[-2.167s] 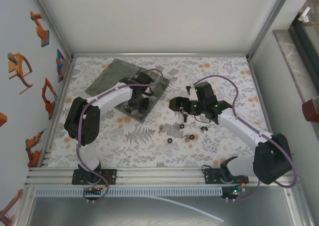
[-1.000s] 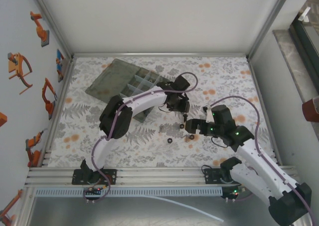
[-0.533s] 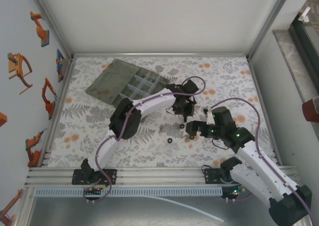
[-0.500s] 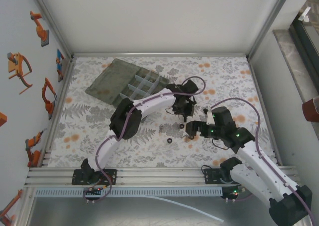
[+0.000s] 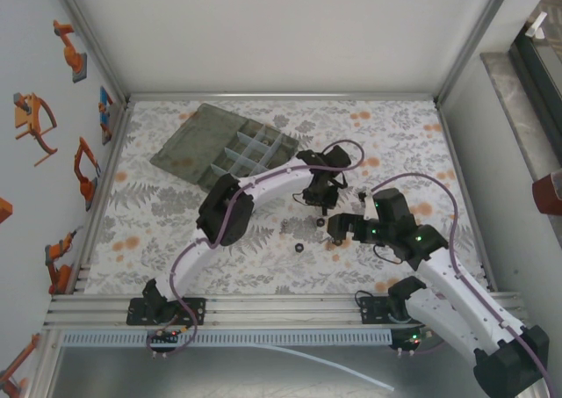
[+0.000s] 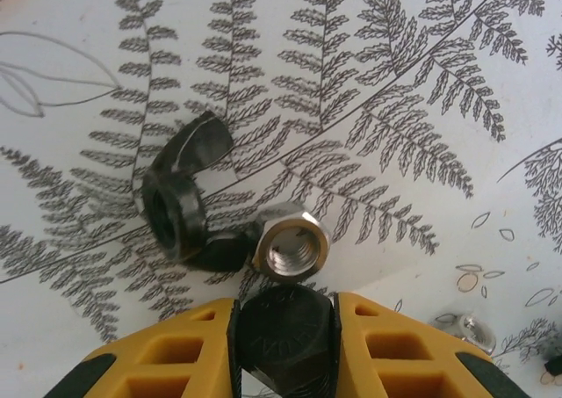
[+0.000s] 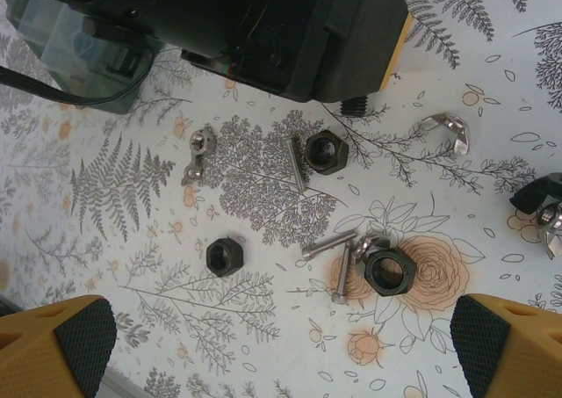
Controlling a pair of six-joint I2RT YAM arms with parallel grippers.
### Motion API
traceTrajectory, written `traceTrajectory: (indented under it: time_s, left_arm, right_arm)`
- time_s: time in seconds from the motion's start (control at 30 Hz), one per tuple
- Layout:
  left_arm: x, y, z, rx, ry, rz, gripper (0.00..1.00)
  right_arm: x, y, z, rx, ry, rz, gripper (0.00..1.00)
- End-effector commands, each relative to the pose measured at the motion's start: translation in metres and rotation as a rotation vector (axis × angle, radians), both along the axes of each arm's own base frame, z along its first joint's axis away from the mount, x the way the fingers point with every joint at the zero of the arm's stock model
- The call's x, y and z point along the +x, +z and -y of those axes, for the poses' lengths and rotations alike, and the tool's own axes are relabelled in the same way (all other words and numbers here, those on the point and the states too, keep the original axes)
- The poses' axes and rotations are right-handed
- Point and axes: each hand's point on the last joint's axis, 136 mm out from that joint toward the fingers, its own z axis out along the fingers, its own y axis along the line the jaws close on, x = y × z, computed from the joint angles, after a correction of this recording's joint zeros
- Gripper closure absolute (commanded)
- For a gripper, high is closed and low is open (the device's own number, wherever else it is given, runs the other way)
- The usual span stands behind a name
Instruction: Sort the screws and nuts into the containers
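The left gripper (image 6: pixel 285 321) is clenched on a black screw (image 6: pixel 285 332), with its yellow fingers (image 6: pixel 386 345) pressing both sides of the head. In the right wrist view the threaded shaft (image 7: pixel 356 106) pokes out beneath, so the long axis appears to point down at the table (image 5: pixel 395 143). A silver nut (image 6: pixel 290 250) and a black wing nut (image 6: pixel 180 212) lie just beyond the tips. The organiser box (image 5: pixel 248 152) lies to the far left of this grip, and the left arm is the nearer one. The right gripper (image 7: pixel 281 341) hangs spread wide, holding nothing, above a black hex nut (image 7: pixel 224 256). About two seconds earlier the left gripper was over the organiser box; since then it has reached right to the pile, while the right arm drew back toward the near edge.
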Motion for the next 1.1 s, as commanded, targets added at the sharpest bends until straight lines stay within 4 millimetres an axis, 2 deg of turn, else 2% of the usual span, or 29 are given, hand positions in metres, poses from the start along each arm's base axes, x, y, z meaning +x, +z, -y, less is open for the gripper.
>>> traceTrajectory:
  time_s: [0.0,0.13,0.2,0.27,0.4,0.5,0.67,0.8,1.0,1.07]
  left_arm:
    - [0.009,0.066,-0.003,-0.136,0.003,0.081,0.88]
    - [0.021,0.106,-0.034,-0.239,0.054,0.124,0.88]
    - [0.027,0.122,-0.06,-0.262,0.09,0.149,0.88]
    - [0.032,0.129,-0.089,-0.252,0.122,0.166,0.88]
    - [0.043,0.12,-0.147,-0.19,0.199,0.16,0.87]
    - [0.057,0.113,-0.169,-0.205,0.246,0.16,0.87]
    - [0.076,0.092,-0.187,-0.121,0.248,0.16,0.87]
    - [0.088,0.073,-0.198,-0.023,0.244,0.168,0.87]
    - [0.095,0.051,-0.2,0.027,0.226,0.147,0.86]
    - [0.097,0.048,-0.2,0.033,0.229,0.149,0.83]
  right_arm:
    - [0.003,-0.004,-0.002,0.019,-0.015,-0.012,0.0]
    - [0.012,-0.001,-0.012,0.058,-0.011,-0.008,0.01]
    - [0.019,0.003,-0.018,0.08,-0.002,0.0,0.0]
    - [0.027,0.007,-0.026,0.096,0.016,0.007,0.01]
    - [0.05,0.015,-0.043,0.107,0.045,0.014,0.01]
    - [0.068,0.021,-0.057,0.128,0.061,0.028,0.01]
    - [0.09,0.023,-0.081,0.16,0.073,0.035,0.01]
    - [0.096,0.02,-0.096,0.172,0.088,0.03,0.01]
    - [0.096,0.013,-0.098,0.154,0.095,0.018,0.01]
    - [0.094,0.011,-0.097,0.145,0.099,0.017,0.01]
